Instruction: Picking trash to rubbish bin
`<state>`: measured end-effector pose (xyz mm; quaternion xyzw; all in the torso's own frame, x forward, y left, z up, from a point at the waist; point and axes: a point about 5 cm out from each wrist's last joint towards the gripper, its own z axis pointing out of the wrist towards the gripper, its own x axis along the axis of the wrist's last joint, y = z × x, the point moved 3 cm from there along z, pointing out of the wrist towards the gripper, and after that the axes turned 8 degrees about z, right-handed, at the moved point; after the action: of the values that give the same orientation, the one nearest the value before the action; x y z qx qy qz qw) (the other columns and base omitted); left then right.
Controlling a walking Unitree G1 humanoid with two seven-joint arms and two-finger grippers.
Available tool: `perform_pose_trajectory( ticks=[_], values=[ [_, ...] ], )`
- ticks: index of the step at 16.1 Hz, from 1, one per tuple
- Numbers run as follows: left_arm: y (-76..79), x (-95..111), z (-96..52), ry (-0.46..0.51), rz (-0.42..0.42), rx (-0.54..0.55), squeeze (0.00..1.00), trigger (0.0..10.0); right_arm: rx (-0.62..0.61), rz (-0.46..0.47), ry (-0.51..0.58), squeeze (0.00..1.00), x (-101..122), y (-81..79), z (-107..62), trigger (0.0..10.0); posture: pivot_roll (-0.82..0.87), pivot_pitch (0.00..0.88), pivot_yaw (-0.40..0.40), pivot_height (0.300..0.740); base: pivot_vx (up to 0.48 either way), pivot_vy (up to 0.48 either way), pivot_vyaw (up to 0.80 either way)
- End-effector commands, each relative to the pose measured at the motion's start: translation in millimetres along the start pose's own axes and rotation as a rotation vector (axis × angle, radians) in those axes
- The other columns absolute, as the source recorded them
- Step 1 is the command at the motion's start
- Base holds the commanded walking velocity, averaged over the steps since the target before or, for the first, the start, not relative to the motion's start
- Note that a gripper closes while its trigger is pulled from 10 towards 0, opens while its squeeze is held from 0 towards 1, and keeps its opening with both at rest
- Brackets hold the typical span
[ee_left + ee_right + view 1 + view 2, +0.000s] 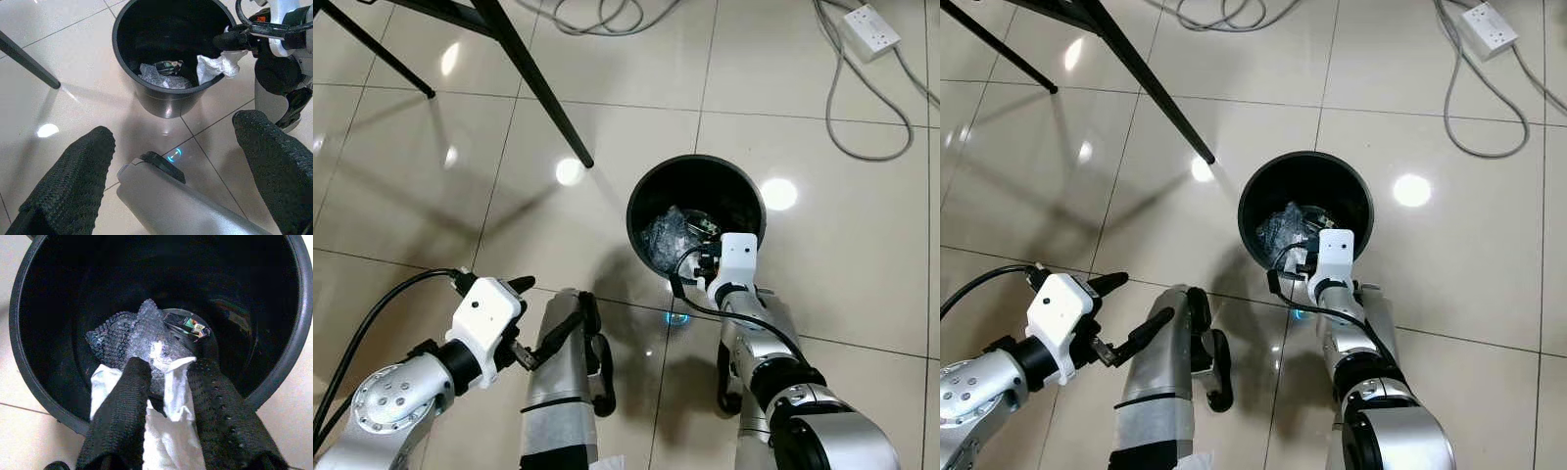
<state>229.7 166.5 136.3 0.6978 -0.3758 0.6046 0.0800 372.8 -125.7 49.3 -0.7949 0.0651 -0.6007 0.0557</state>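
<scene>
A white tissue (166, 431) is being pinched by the right tool (168, 382) just over the bin (288, 347) rim. The left tool (171, 161) is being held wide apart, well above the floor. If released this close to the rim, the tissue could be snagged on it or dropped outside.

Glossy beige floor tiles (401, 206) stretch out before me, crossed by dark grout lines and dotted with bright ceiling-light reflections. Slanting black metal legs (533, 83) of a stand reach the floor at my upper left. At the upper right a white power strip (870, 29) lies flat, its grey cables (847, 117) looping over the tiles, with more cable coiled along the top edge.
</scene>
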Motion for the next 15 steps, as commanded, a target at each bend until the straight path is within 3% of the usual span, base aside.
perform_pose_trajectory(
  ticks=[1, 8, 9, 10, 11, 15],
  values=[
    [2.6, -7.2, -6.4, -0.038, -0.011, -0.012, 0.0, 10.0, -0.009, 0.012, -0.06, 1.0, -22.6, -0.2, -6.9, 10.0, 0.26, 0.58, 0.2, 0.564, 0.0, 0.0, 0.0],
    [3.3, -7.0, -8.0, -0.042, -0.011, -0.02, 0.0, 10.0, -0.023, 0.007, -0.066, 0.99, -26.1, 4.6, -8.7, 10.0, 0.26, 0.589, 0.212, 0.564, 0.0, 0.0, 0.0],
    [3.3, -6.9, -8.0, -0.042, -0.011, -0.021, 0.0, 10.0, -0.023, 0.007, -0.066, 0.0, -26.2, 4.7, -8.8, 10.0, 0.26, 0.59, 0.214, 0.564, 0.0, 0.0, 0.0],
    [3.4, -7.0, -8.2, -0.043, -0.012, -0.022, 0.0, 10.0, -0.026, 0.009, -0.066, 0.0, -27.2, 5.9, -9.4, 10.0, 0.26, 0.591, 0.213, 0.564, 0.0, 0.0, 0.0],
    [3.4, -7.0, -8.6, -0.044, -0.012, -0.024, 0.0, 10.0, -0.023, 0.02, -0.065, 0.0, -28.1, 5.9, -10.0, 0.0, 0.26, 0.594, 0.217, 0.564, 0.0, 0.0, 0.0],
    [3.7, -7.3, -9.1, -0.047, -0.013, -0.027, 0.0, 10.0, -0.024, 0.029, -0.069, 0.0, -30.3, 7.1, -11.1, 0.0, 0.26, 0.596, 0.218, 0.564, 0.0, 0.0, 0.0]
  ],
)
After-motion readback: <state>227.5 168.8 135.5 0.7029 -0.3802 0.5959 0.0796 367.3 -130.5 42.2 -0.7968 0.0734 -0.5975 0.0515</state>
